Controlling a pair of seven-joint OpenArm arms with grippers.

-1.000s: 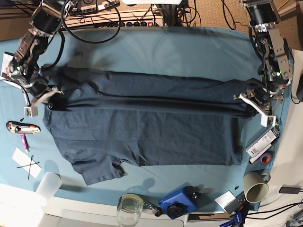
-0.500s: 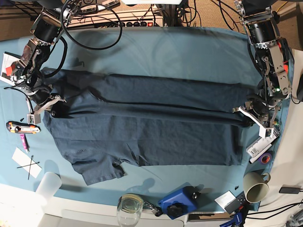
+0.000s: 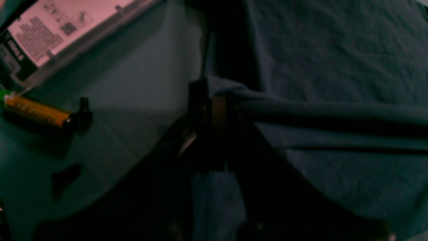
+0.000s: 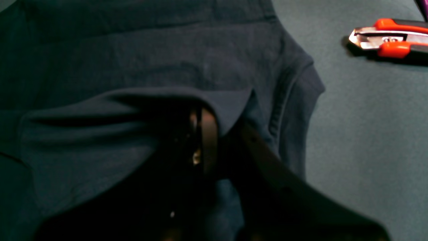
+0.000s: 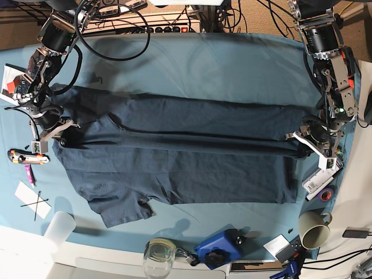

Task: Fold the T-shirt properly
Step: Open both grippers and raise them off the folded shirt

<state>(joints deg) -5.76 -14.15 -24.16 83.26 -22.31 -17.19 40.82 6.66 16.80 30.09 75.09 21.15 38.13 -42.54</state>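
While both arms pinch it, the T-shirt lies spread across the teal table cloth, a fold ridge running between the two grips. Left gripper is clamped tight on the shirt's edge; right gripper is likewise closed on a fabric fold near the sleeve. Beside the left gripper: a white labelled box, print too blurred to read, and a yellow battery. Red-handled utility knife lies near the right grip.

fingertips under T-shirt fold
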